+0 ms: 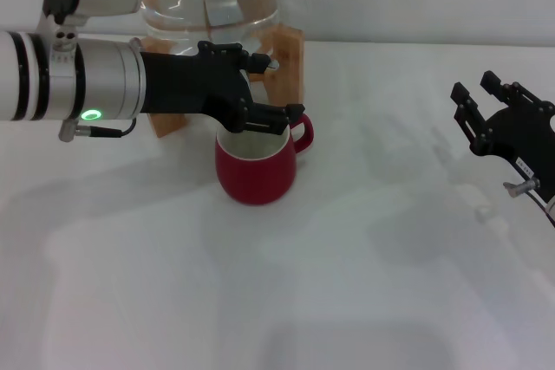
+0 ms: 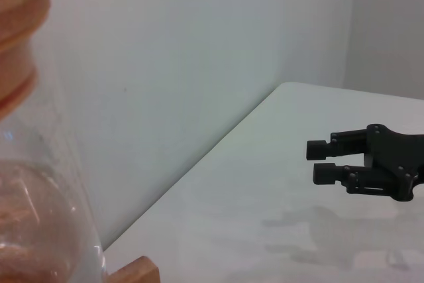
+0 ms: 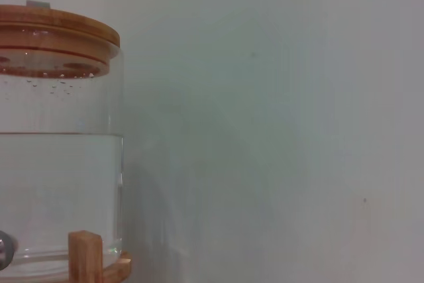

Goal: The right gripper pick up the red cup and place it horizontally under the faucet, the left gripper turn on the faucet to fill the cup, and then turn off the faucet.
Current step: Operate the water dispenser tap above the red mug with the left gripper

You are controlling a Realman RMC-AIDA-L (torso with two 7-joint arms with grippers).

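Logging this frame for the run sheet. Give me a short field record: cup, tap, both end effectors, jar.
cup: glossy red ceramic mug, upright on the white table, handle away from the left arm
tap: small chrome faucet, mostly hidden behind the left end effector
left end effector: black claw over the mug's rim, at the faucet; fingers unclear
right end effector: black claw, open, empty, off to the right of the mug
jar: clear glass water jar on a wooden stand, wooden lid, partly filled
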